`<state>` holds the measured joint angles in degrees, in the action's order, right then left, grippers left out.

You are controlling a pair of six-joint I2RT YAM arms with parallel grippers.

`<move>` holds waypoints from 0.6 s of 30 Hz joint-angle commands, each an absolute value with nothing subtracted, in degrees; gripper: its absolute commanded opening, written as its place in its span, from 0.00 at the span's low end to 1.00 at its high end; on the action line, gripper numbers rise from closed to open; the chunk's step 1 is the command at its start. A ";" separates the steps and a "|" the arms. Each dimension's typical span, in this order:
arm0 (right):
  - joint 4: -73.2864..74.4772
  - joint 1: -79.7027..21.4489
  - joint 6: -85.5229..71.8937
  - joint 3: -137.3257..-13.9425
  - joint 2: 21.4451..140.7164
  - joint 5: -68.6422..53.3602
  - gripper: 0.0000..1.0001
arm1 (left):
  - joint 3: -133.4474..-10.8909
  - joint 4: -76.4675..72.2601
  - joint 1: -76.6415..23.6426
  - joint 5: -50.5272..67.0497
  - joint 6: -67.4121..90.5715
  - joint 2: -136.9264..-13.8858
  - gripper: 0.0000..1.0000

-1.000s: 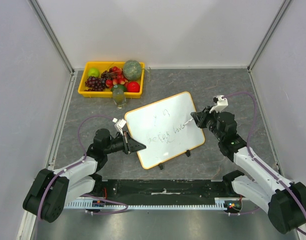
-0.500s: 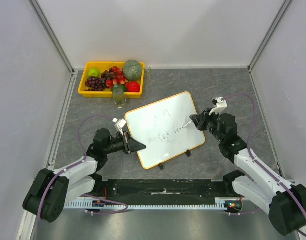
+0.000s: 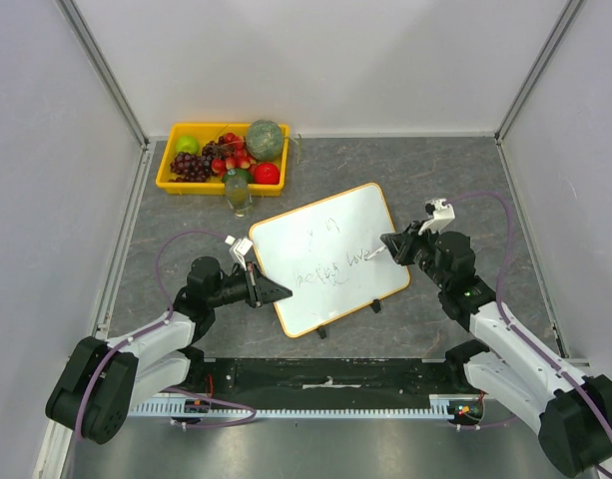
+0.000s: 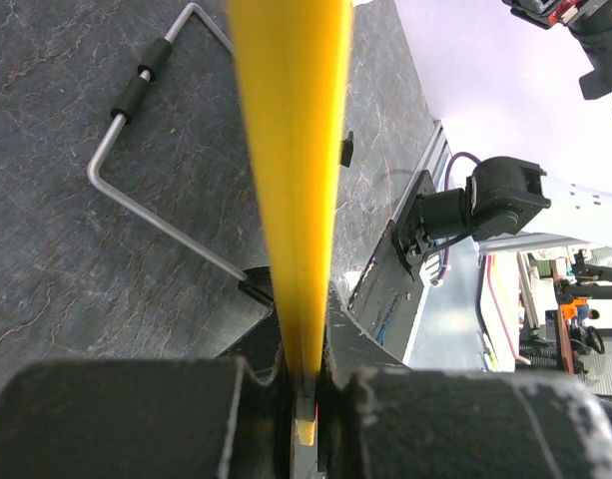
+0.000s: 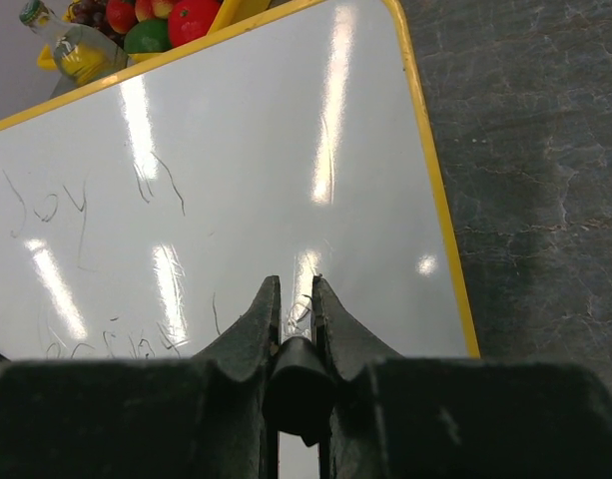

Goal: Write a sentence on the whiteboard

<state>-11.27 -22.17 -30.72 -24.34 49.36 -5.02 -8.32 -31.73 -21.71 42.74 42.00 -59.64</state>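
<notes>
Yellow-framed whiteboard (image 3: 325, 235) on the bench (image 3: 465, 180); left pincer (image 3: 279, 292) clamps its frame, right pincer (image 3: 390, 245) grips a marker (image 3: 374, 252), tip beside the sentence (image 3: 330, 269).

Plain white walls (image 3: 335, 60) enclose a grey stone-patterned tabletop (image 3: 435, 170).

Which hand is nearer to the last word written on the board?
Right. The right hand holds a marker with its tip at that word, on the right side of the board; the left hand clamps the board's left edge, far from the word.
</notes>
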 commanded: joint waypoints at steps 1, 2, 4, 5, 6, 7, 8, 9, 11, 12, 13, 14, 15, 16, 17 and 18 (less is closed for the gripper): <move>-6.59 -22.15 -28.48 -22.94 49.57 -0.62 0.00 | -7.38 -24.17 -21.09 36.12 36.56 -61.17 0.02; -6.59 -22.24 -28.39 -23.11 49.66 -0.35 0.00 | -7.38 -24.26 -21.18 36.12 36.65 -61.26 0.02; -6.59 -22.24 -28.48 -23.55 49.75 1.21 0.00 | -7.30 -24.26 -21.09 36.12 36.65 -61.26 0.02; -6.68 -22.15 -28.48 -23.90 49.92 1.58 0.00 | -7.38 -24.26 -21.18 36.12 36.65 -61.17 0.02; -6.68 -22.24 -28.48 -24.17 50.01 2.10 0.00 | -7.38 -24.17 -21.18 36.04 36.65 -61.26 0.02; -6.59 -22.24 -28.30 -24.43 50.01 2.37 0.00 | -7.30 -24.17 -21.18 36.12 36.65 -61.09 0.02; -6.77 -22.15 -28.30 -24.69 49.92 2.72 0.00 | -7.29 -24.26 -21.09 36.12 36.65 -61.17 0.02; -6.94 -22.24 -28.47 -24.96 50.10 2.90 0.00 | -7.29 -24.26 -21.09 36.12 36.65 -61.08 0.02; -7.03 -22.24 -28.48 -25.49 50.27 3.34 0.00 | -7.29 -24.26 -21.18 36.12 36.65 -61.00 0.02; -7.21 -22.32 -28.65 -25.75 50.27 3.34 0.00 | -7.29 -24.17 -21.18 36.21 36.56 -61.00 0.02; -7.29 -22.24 -28.74 -26.10 50.36 3.43 0.00 | -7.29 -24.26 -21.18 36.12 36.65 -61.08 0.02; -7.21 -22.15 -28.91 -26.45 50.19 3.69 0.00 | -7.29 -24.17 -21.18 36.12 36.56 -60.91 0.02; -7.64 -22.15 -29.18 -26.46 50.01 3.95 0.00 | -7.29 -24.26 -21.18 36.12 36.56 -60.91 0.02; -7.99 -22.15 -29.18 -26.54 49.66 3.96 0.00 | -7.29 -24.26 -21.18 36.12 36.56 -60.91 0.02; -8.09 -22.06 -29.53 -26.72 49.57 3.96 0.00 | -7.29 -24.26 -21.18 36.21 36.56 -60.91 0.02; -8.26 -21.97 -29.53 -26.89 49.31 3.52 0.00 | -7.29 -24.17 -21.09 36.21 36.56 -60.91 0.02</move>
<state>-9.32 -22.28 -30.63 -25.15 49.21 0.08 -8.32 -31.77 -21.71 42.76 42.02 -59.61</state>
